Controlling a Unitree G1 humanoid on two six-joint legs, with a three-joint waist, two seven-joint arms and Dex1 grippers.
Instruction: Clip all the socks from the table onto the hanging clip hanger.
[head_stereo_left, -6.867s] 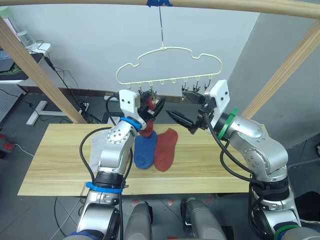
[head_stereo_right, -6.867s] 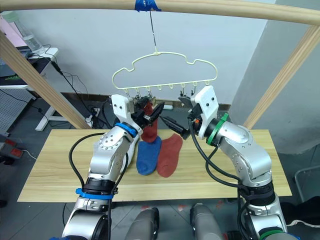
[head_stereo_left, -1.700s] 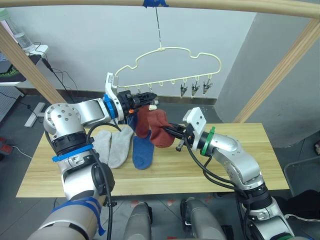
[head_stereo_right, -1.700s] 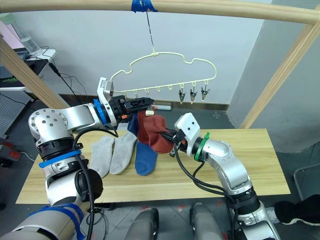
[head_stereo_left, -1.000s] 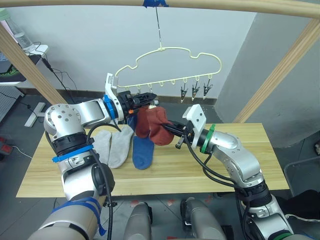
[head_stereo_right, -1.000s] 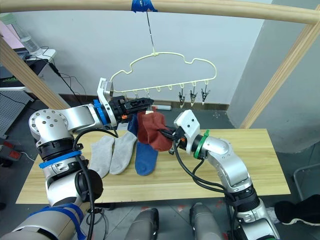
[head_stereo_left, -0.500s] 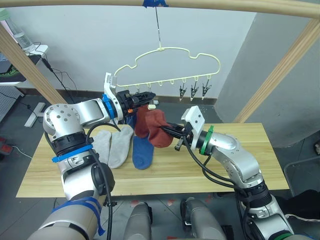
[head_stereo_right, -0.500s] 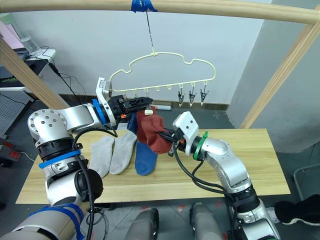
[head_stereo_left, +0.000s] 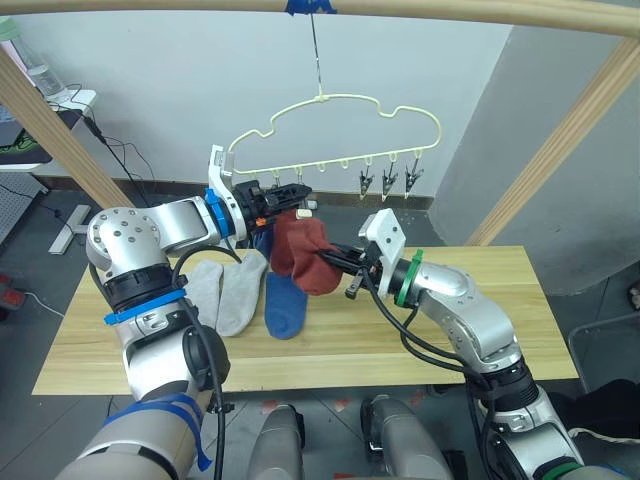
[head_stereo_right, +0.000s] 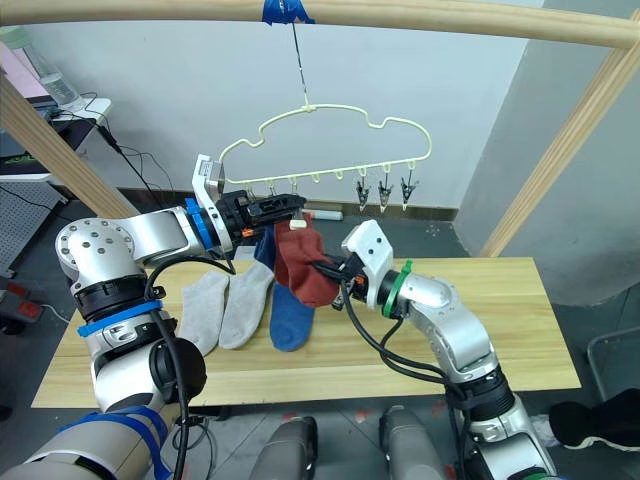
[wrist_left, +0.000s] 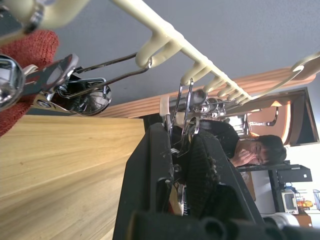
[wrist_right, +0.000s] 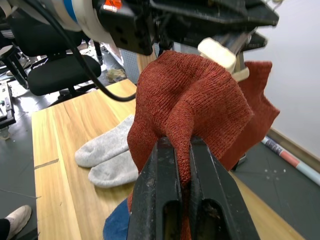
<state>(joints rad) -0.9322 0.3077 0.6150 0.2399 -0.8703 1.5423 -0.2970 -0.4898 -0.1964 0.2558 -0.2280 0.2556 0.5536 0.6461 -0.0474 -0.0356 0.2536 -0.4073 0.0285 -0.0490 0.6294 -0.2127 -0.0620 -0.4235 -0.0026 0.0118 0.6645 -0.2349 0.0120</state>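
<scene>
Left eye view: right gripper (head_stereo_left: 322, 258) pinches a rust red sock (head_stereo_left: 305, 262) raised above the bench (head_stereo_left: 480, 330), just below the clip hanger (head_stereo_left: 340, 130). Left gripper (head_stereo_left: 290, 193) is pressed together on a metal clip (wrist_left: 181, 112) at the hanger's left end. Judgement: keep the clip squeezed open, feed the sock's edge fully between its plates, then release. Two grey socks (head_stereo_left: 225, 290) and one blue sock (head_stereo_left: 283, 305) lie on the bench.

The table (head_stereo_left: 130, 345) carries two grey socks (head_stereo_left: 222, 292) beside a blue sock (head_stereo_left: 284, 306).
</scene>
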